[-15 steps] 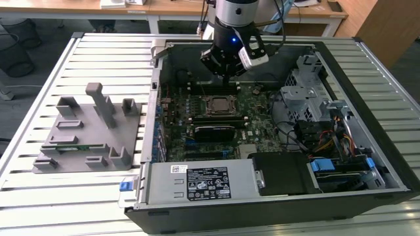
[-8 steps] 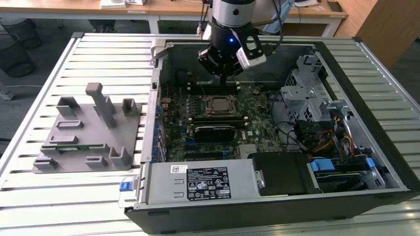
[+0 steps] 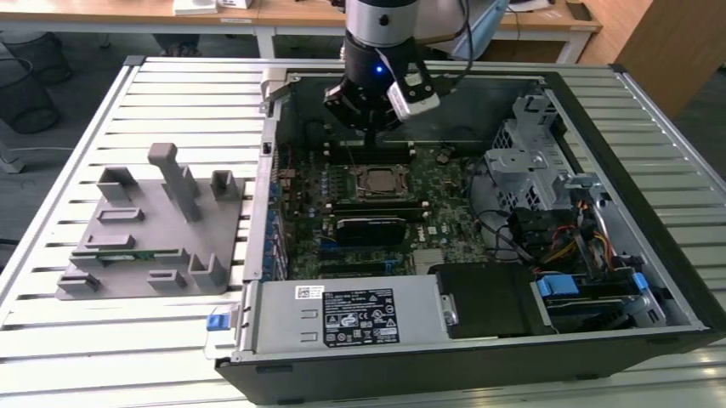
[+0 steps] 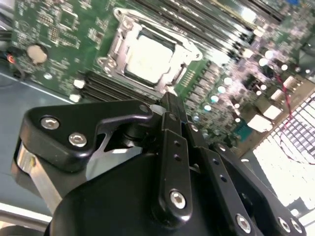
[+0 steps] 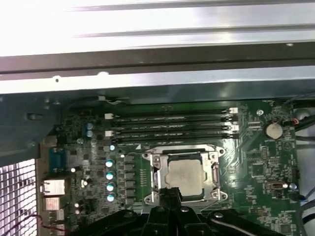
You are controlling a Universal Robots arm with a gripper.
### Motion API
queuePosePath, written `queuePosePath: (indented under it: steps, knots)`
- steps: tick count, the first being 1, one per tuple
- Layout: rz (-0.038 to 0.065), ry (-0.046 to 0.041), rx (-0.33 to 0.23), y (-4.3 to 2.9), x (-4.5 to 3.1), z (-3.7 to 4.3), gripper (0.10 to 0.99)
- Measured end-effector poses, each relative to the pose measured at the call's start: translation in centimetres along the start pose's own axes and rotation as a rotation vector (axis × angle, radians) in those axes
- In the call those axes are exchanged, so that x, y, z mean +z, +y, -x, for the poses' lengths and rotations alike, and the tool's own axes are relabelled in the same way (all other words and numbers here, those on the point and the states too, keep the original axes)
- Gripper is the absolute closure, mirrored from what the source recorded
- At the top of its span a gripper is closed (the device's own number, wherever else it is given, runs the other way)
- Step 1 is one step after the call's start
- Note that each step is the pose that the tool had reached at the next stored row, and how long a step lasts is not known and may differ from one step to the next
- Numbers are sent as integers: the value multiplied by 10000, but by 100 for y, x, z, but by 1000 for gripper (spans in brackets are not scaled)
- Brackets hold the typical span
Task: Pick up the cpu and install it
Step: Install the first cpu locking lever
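The cpu, a small square chip with a pale silvery top, lies flat inside the metal socket frame on the green motherboard. My gripper hangs above the board just on the far side of the socket, over the memory slots. Its black fingers are pressed together with nothing between them, and they stand clear of the cpu.
The open computer case lies on a slatted metal table. A grey plastic fixture holding a green memory stick stands at the exterior view's left. The power supply, drive cage and cables crowd the case's near and right sides.
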State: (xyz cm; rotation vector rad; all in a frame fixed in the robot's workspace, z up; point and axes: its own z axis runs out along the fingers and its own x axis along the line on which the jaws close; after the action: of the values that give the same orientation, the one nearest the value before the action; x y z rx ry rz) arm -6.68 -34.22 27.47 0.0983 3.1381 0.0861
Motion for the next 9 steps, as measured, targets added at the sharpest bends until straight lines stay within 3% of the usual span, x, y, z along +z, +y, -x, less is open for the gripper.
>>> queuePosePath:
  steps: [9]
  knots:
    - [1,-20,-10,-17,29,-245,980]
